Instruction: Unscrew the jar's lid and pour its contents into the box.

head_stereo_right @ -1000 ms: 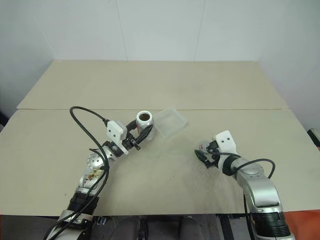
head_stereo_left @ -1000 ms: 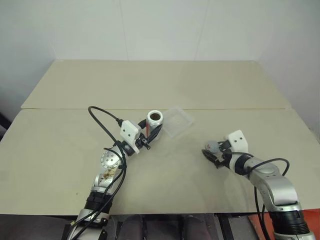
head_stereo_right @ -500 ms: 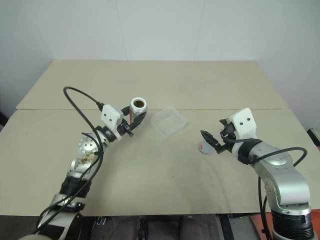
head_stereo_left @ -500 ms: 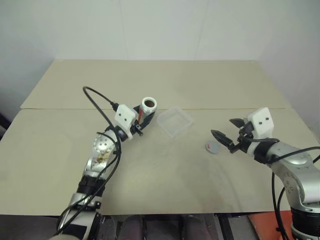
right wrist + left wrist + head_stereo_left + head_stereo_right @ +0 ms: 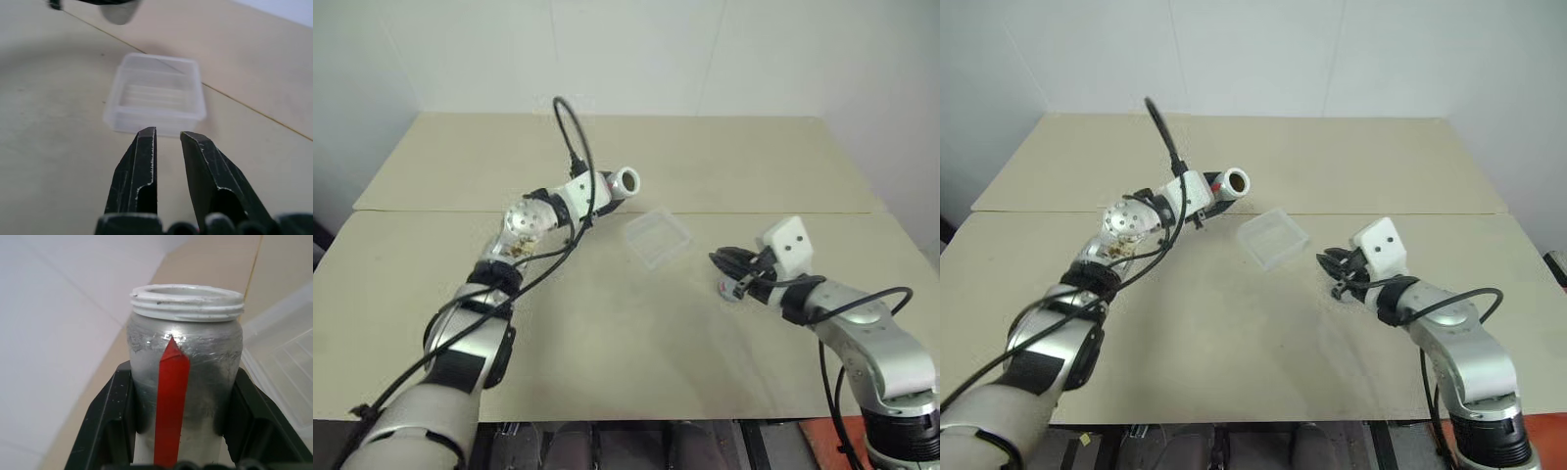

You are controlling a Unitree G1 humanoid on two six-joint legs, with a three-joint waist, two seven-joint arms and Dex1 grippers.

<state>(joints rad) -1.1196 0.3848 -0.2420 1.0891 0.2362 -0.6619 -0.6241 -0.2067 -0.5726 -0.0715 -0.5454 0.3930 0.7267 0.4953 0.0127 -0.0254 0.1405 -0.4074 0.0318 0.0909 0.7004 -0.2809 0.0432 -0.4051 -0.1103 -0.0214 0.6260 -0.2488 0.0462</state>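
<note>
While gripping the jar (image 5: 620,182) between both black fingers (image 5: 112,426), holding it raised above the table (image 5: 607,372) with the left gripper (image 5: 604,189), mouth tipped sideways toward the box (image 5: 657,236). Pinching the silvery body at the sides, red stripe facing the wrist camera, threaded rim bare.

Lid (image 5: 728,290) already off: lying on the table just beneath the right gripper (image 5: 724,261), well apart from the jar. Right jaws pressed nearly together, holding nothing, pointing toward the box across the bare table.

Box sitting empty on the table between the two arms, near the seam, translucent floor showing clear in the right wrist view. Contents not visible from these angles; presumably remaining inside the jar.

Judging progress: unscrewing complete, lid set aside. Remaining: carrying the jar mouth over the box, tilting further, emptying the contents inside its walls without spilling onto the table.
</note>
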